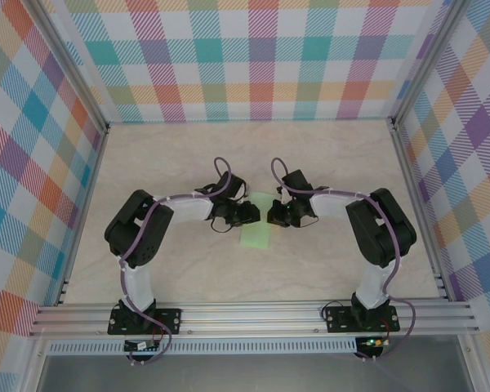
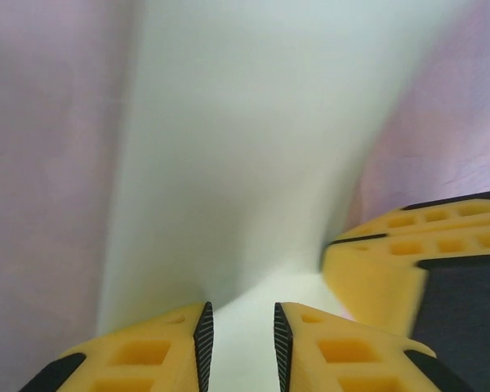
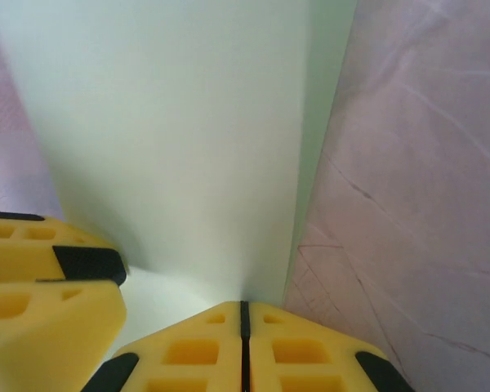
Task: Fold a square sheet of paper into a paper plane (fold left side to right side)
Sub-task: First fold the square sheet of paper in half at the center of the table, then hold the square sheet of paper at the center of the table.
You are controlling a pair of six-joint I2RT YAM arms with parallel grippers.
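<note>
Sheet: the square sheet of paper (image 1: 256, 235) lies folded in half on the table (image 1: 335, 163), just below the middle of the top view, a pale green shape taller than wide.
Handling: I judge it very light, thin and limp. It will buckle if pushed, slide on the smooth tabletop, and crease for good wherever it is pressed.
Where to hold: at an edge or corner, with a shallow pinch. One side needs pinning while the other is carried over, or the whole sheet will drift.
Left gripper: the left gripper (image 2: 243, 314) sits low over the sheet's left side. Its fingers stand narrow with a clear gap, paper showing between the pads, and are not clamped.
Right gripper: the right gripper (image 3: 243, 309) sits at the sheet's right edge with its fingertips pressed together. It may be nipping that edge, but from this close I cannot tell.
Spacing: in the top view the two grippers face each other across the sheet's upper half, close together.
Risk: a tear or a skewed crease if the two sides pull unevenly.
</note>
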